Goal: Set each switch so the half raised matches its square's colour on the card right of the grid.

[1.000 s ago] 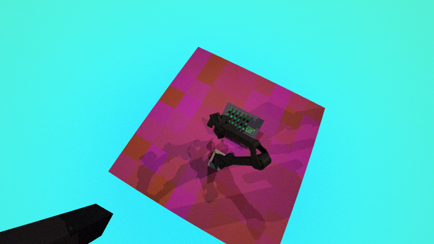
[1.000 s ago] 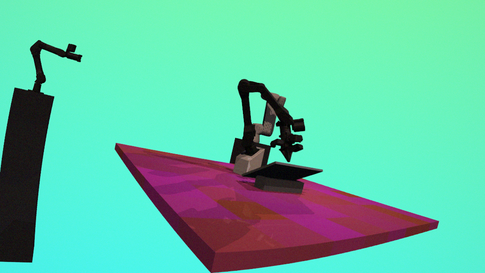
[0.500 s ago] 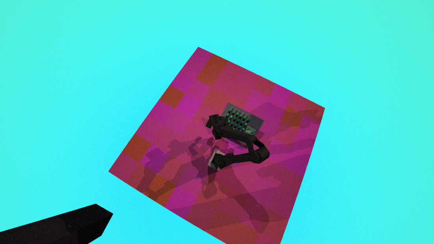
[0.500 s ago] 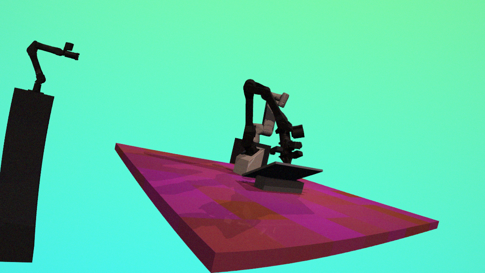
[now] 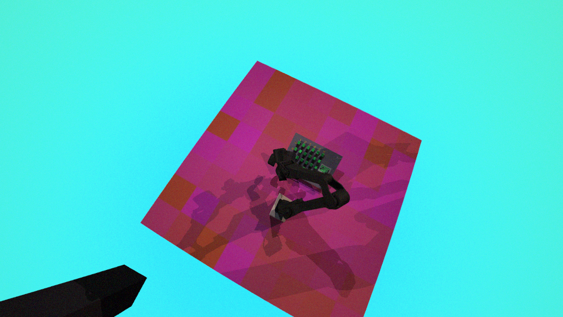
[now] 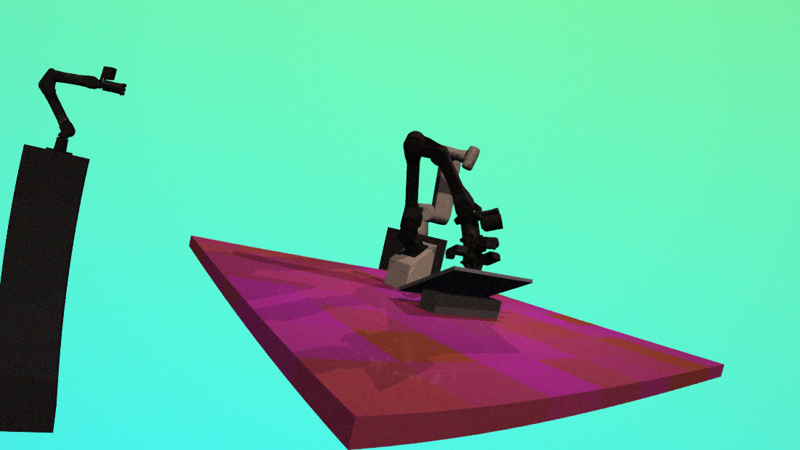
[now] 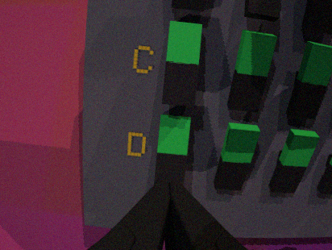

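My gripper (image 7: 167, 192) is shut and empty, its tips over the dark near half of switch D1 (image 7: 174, 135) in the wrist view. Whether they touch it I cannot tell. D1 and switch C1 (image 7: 184, 42) show brighter, flatter-looking green far halves. Switches D2 (image 7: 240, 143) and C2 (image 7: 255, 53) show shaded green faces; D2 also shows a lit top edge. The tilted grey panel (image 5: 334, 156) (image 6: 464, 282) (image 7: 109, 169) carries the grid. The small card (image 5: 325, 168) is mostly green, too small to read, and outside the wrist view. The arm hides part of the grid in the top view.
The panel sits on a dark support block (image 6: 461, 305). My arm's pale base block (image 6: 411, 268) stands beside it. A grey arm (image 6: 443, 198) stands behind mine. Another dark arm stands on a tall pedestal (image 6: 36, 279), off the table (image 6: 531, 430).
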`<state>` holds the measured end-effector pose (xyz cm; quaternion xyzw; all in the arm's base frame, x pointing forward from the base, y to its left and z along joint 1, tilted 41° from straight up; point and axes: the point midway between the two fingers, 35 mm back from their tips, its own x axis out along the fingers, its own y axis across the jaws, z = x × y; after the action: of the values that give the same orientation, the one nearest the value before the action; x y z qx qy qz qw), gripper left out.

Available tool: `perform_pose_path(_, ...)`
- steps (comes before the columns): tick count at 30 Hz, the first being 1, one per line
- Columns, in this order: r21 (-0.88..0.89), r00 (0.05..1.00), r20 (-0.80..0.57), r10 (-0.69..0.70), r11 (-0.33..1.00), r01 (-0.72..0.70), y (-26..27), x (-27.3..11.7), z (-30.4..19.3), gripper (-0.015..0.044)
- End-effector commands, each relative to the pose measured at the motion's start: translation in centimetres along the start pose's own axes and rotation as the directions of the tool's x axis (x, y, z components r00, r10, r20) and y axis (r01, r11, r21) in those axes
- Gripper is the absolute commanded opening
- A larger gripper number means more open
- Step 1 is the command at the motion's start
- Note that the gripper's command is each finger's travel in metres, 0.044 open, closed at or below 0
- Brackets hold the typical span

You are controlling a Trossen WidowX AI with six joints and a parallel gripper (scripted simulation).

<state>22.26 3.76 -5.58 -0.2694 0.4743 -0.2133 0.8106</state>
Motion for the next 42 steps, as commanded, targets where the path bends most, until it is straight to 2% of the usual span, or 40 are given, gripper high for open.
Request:
perform_pose_path(1,-0.013,1.000,-0.004,-0.008,1.000,0.008,-0.2,0.5,-0.4,0.0000)
perform_pose_path(11,-0.014,1.000,-0.004,-0.008,1.000,0.008,-0.2,1.8,-0.4,0.0000)
perform_pose_path(42,-0.014,1.000,-0.004,-0.009,1.000,0.008,-0.2,1.8,-0.4,0.0000)
